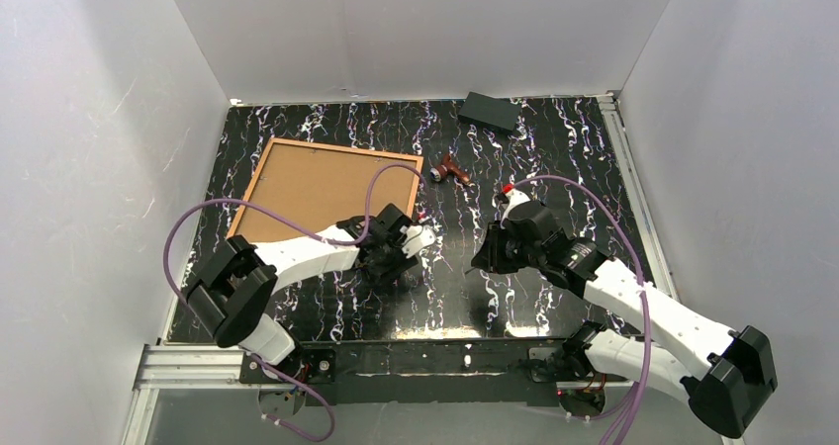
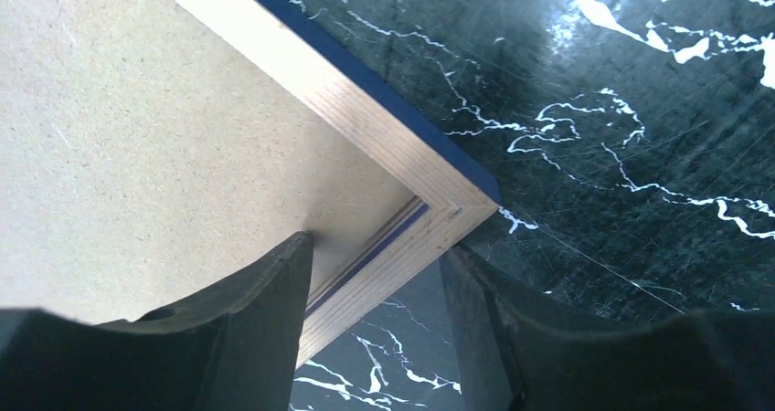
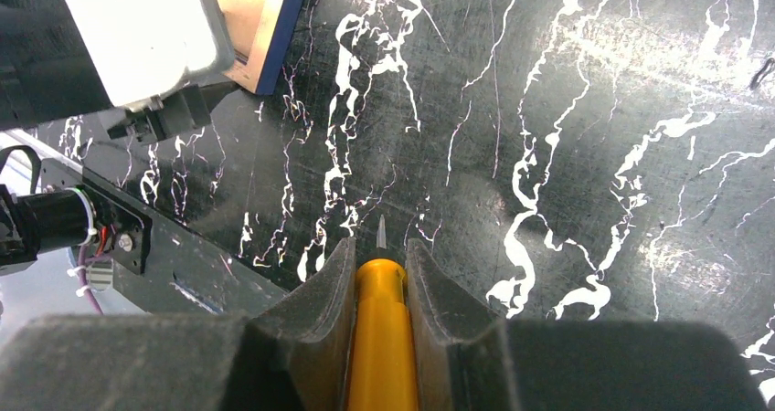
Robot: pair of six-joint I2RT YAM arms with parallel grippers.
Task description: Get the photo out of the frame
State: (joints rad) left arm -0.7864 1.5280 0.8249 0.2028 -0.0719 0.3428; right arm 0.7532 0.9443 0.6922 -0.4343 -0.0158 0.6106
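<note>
The photo (image 2: 137,137) sits board-side up inside the frame (image 2: 366,128); left gripper (image 2: 379,256) straddles 1 corner, jaws spread; right gripper (image 3: 379,256) clamps a yellow screwdriver (image 3: 381,338).

The left arm (image 1: 307,257) and right arm (image 1: 643,302) wear white shells between chunky black joints. A lilac cable (image 1: 166,252) loops along each. The left claw (image 2: 379,265) and right claw (image 3: 379,247) have matte black, wedge-shaped fingers (image 2: 256,310).

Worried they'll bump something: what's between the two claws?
Nothing: the top view shows only bare marbled table between the left gripper and right gripper.
</note>
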